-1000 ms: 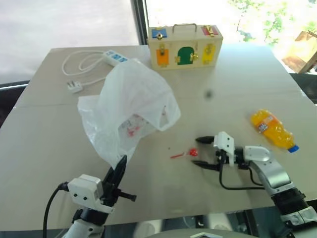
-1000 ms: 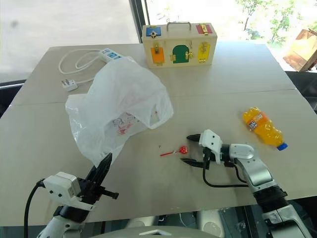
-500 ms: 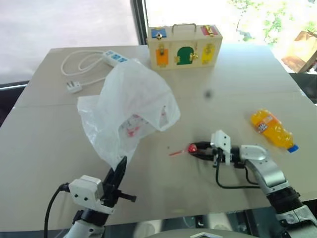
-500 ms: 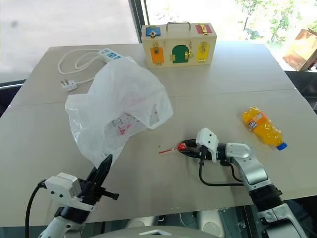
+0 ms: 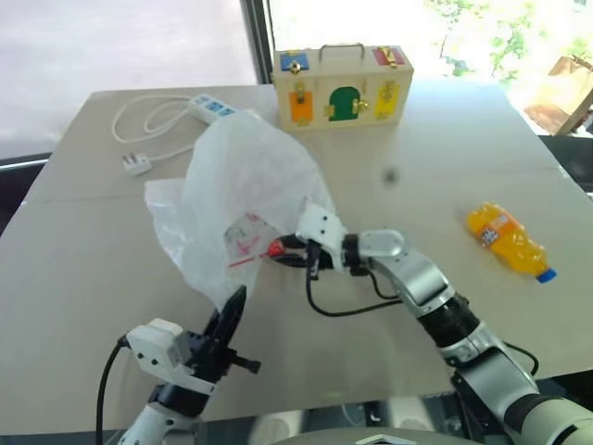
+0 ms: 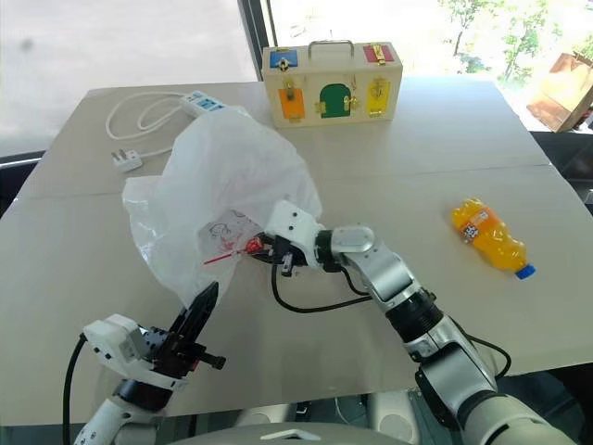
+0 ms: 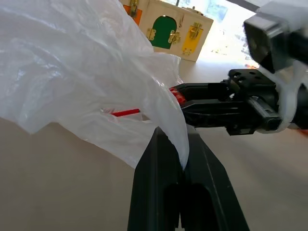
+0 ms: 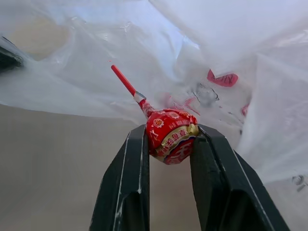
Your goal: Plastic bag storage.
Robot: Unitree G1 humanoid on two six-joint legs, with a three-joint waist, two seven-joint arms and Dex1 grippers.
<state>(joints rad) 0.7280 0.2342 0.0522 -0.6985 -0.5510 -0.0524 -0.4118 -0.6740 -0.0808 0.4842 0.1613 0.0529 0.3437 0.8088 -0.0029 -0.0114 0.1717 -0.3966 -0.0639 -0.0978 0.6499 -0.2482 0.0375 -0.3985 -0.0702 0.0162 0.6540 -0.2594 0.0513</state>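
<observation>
Clamped in my right claw (image 8: 168,144) is a red lollipop (image 8: 169,135), its stick aimed away from me into the mouth of the plastic bag (image 5: 246,199). My left claw (image 7: 180,163) is pinched shut on the bag's lower edge, holding it up off the tabletop (image 5: 445,158). The bag's long axis rises from that pinch toward the wooden toy box (image 5: 343,85). Film folds blur the bag's opening; I cannot tell how far inside the stick reaches.

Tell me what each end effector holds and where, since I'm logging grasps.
The right end effector grips a lollipop by its wrapped red head. The left end effector pinches the plastic bag by its lower edge.
</observation>
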